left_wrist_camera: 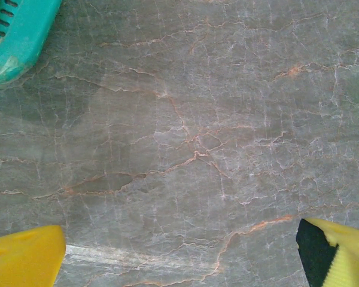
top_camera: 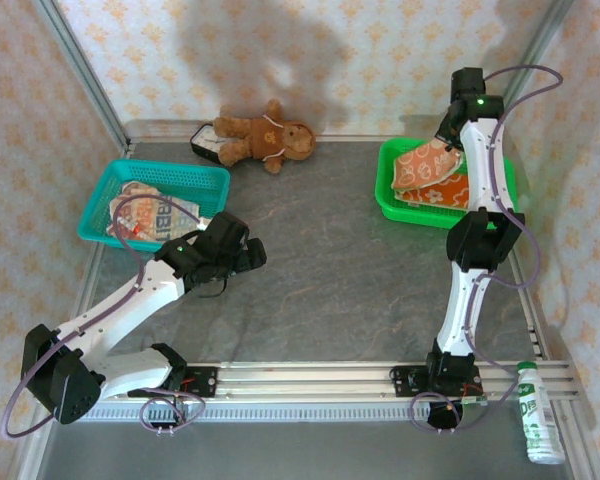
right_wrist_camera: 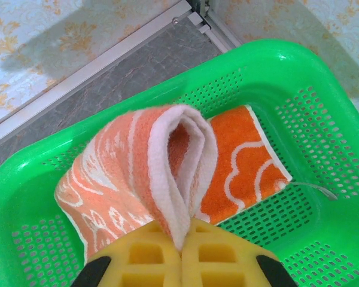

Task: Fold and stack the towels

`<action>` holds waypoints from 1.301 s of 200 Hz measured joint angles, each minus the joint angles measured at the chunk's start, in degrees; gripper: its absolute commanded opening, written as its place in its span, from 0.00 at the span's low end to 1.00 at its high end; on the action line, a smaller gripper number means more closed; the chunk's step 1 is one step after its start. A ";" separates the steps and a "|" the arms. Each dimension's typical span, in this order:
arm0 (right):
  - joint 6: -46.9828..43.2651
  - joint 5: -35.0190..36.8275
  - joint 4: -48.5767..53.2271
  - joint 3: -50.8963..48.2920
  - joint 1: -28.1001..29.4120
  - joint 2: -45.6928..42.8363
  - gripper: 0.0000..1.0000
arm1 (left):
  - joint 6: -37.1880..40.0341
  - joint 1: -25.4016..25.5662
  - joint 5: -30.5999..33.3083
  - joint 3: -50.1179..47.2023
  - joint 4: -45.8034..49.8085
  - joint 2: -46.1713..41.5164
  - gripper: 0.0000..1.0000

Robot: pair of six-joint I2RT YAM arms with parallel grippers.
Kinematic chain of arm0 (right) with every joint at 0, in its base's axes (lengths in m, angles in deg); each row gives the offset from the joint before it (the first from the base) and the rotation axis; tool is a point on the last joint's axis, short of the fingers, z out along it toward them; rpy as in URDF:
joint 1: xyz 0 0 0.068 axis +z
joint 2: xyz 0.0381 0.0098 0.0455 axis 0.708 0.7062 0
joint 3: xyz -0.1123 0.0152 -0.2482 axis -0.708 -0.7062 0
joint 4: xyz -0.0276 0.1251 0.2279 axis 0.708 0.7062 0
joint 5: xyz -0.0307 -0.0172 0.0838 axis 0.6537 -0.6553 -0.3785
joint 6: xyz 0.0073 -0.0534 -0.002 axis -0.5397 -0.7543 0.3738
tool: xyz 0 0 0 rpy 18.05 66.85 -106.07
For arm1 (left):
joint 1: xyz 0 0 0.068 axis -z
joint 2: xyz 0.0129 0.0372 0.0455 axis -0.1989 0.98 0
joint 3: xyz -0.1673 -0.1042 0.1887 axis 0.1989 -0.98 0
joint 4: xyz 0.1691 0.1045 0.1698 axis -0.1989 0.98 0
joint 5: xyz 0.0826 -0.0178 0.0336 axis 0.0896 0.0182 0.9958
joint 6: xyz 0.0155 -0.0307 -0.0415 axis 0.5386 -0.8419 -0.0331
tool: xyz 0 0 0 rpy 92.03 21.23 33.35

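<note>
Your right gripper [right_wrist_camera: 180, 248] had its fingers clenched on a pinched-up fold of the orange-and-cream towel [right_wrist_camera: 167, 155]. The doubled cloth rose straight out from the fingertips as a ridge, and its loose sides drooped away to either hand. Directly beneath it lay the orange flowered towel [right_wrist_camera: 239, 161], flat on the floor of the green basket [right_wrist_camera: 323, 78], so the held towel sat over the basket rather than over open table. That is what the next move likely depended on: the cloth had only to be laid down on the orange towel in the basket and let go. Your left gripper [left_wrist_camera: 179, 257] hung with its fingers spread wide over bare marbled table, gripping nothing. Just behind it the teal basket [top_camera: 205, 178] held the cream lettered towel [top_camera: 155, 215].
</note>
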 measured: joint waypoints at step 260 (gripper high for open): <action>-2.29 -0.13 -1.40 0.35 -4.02 11.39 0.90 | -0.50 -0.37 -0.11 -2.82 0.07 -1.86 1.00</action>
